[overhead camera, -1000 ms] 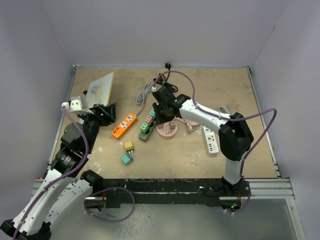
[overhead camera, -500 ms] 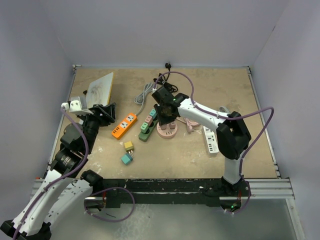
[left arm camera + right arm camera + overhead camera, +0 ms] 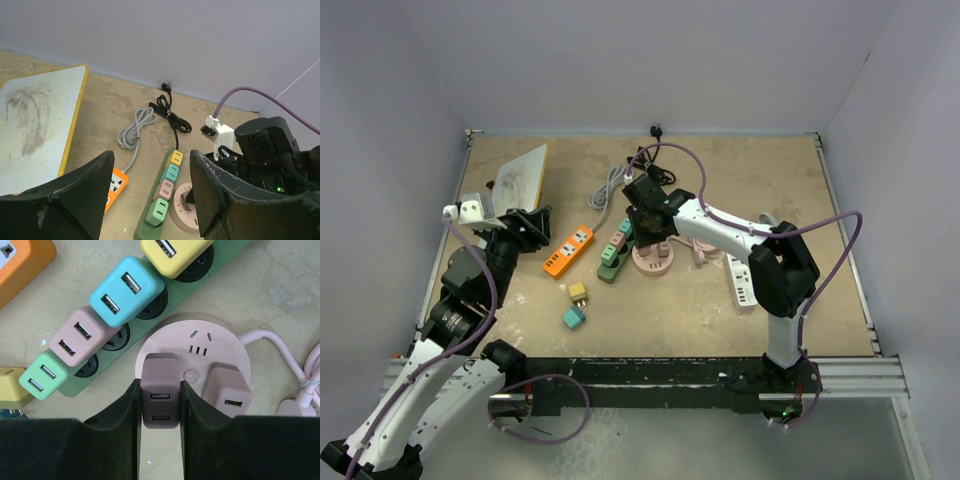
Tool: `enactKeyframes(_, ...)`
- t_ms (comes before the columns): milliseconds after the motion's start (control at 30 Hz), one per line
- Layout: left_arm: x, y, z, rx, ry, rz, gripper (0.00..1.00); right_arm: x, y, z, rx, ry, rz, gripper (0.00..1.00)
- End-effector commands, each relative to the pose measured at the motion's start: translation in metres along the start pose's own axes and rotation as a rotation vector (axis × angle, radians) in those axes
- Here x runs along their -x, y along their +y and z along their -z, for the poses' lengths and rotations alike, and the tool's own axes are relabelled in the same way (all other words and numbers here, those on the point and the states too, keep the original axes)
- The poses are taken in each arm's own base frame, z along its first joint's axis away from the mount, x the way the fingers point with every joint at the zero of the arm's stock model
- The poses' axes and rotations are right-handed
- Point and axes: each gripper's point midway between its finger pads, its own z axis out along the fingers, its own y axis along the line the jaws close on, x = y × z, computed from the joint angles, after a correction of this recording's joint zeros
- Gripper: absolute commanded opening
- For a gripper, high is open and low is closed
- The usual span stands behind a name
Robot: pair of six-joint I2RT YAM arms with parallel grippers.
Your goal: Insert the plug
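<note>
My right gripper (image 3: 160, 392) is shut on a mauve two-port USB plug (image 3: 160, 382), holding it over the near-left part of the round pink socket hub (image 3: 200, 347). I cannot tell how deep its prongs sit. A second mauve plug (image 3: 226, 392) sits in the hub to its right. In the top view the right gripper (image 3: 648, 235) is over the hub (image 3: 657, 265). My left gripper (image 3: 530, 225) is open and empty, off to the left; its wrist view shows the hub (image 3: 181, 212) between its fingers (image 3: 95, 185).
A green strip (image 3: 610, 262) with yellow, teal, pink and green plugs lies left of the hub. An orange strip (image 3: 569, 250), two loose plugs (image 3: 575, 305), a white strip (image 3: 742, 280), a whiteboard (image 3: 523, 178) and coiled cables (image 3: 640, 165) surround it.
My right gripper has shifted slightly left over the hub, still holding the mauve plug. The left arm has not moved.
</note>
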Motion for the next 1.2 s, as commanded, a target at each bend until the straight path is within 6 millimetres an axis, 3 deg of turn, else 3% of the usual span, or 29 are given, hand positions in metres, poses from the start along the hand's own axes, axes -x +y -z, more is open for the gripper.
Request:
enactKeyframes(0, 0.003, 0.001, -0.001, 0.008, -0.014, -0.016, 0.59, -0.013, -0.007, -0.003, -0.019, 0.033, -0.007, 0.00)
enactKeyframes(367, 0.001, 0.001, -0.003, 0.009, -0.007, -0.012, 0.59, 0.008, -0.001, 0.028, 0.013, -0.025, -0.024, 0.00)
enactKeyframes(667, 0.000, 0.002, -0.003, 0.014, -0.002, -0.015, 0.59, -0.002, -0.001, 0.019, 0.017, 0.007, -0.026, 0.00)
enactKeyframes(967, -0.002, 0.003, -0.004, 0.018, 0.002, -0.015, 0.58, 0.008, -0.001, 0.036, 0.022, -0.032, -0.036, 0.00)
enactKeyframes(1167, -0.002, 0.002, -0.005, 0.018, 0.004, -0.015, 0.58, 0.000, 0.001, 0.028, 0.033, -0.007, -0.033, 0.00)
